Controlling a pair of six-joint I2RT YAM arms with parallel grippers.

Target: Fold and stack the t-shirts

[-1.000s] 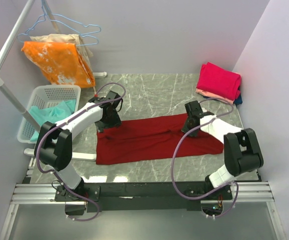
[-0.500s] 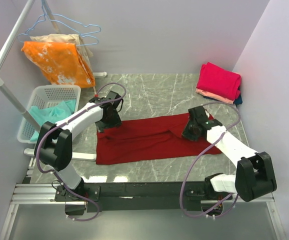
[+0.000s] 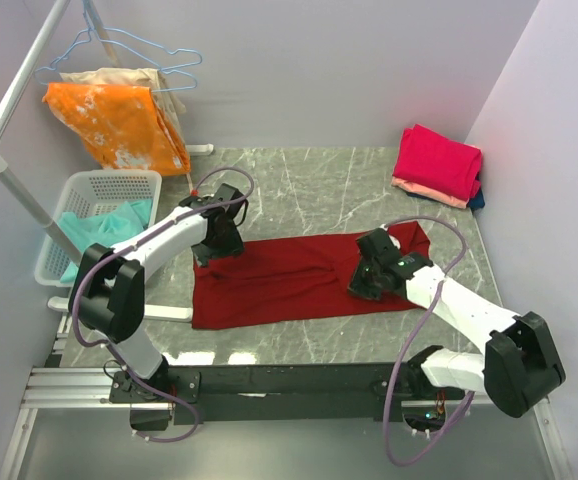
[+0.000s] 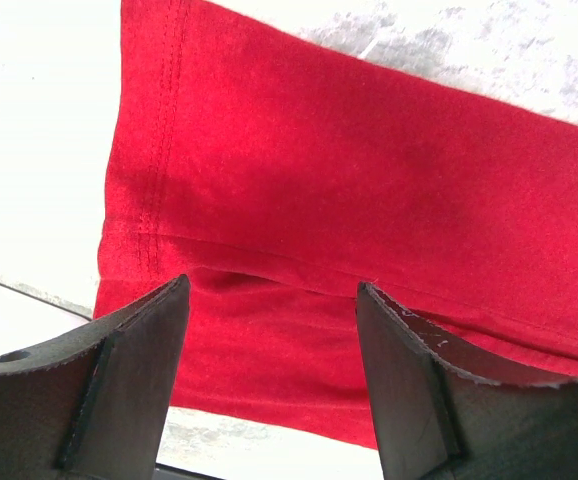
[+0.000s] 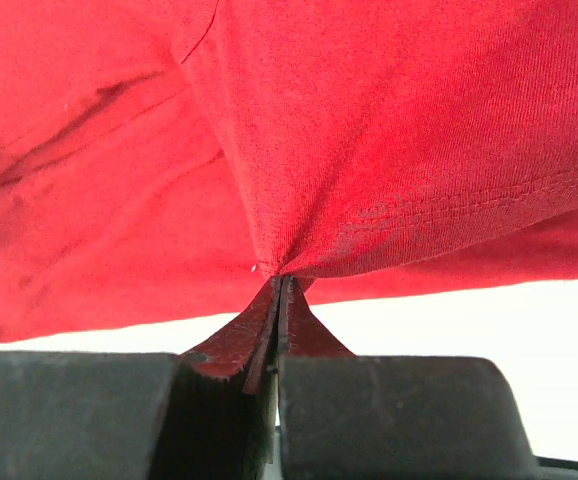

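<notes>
Maroon t-shirt [image 3: 289, 278] lay as a long strip across the middle of the worktop [image 3: 309, 190]. My right fingers [image 5: 389, 410] were pressed together, pinching its cloth near the 3 o'clock end. My left fingers [image 4: 119, 390] hung spread over its 10 o'clock corner. Folded shirts [image 3: 437, 165] sat stacked at 1 o'clock, well apart.
</notes>
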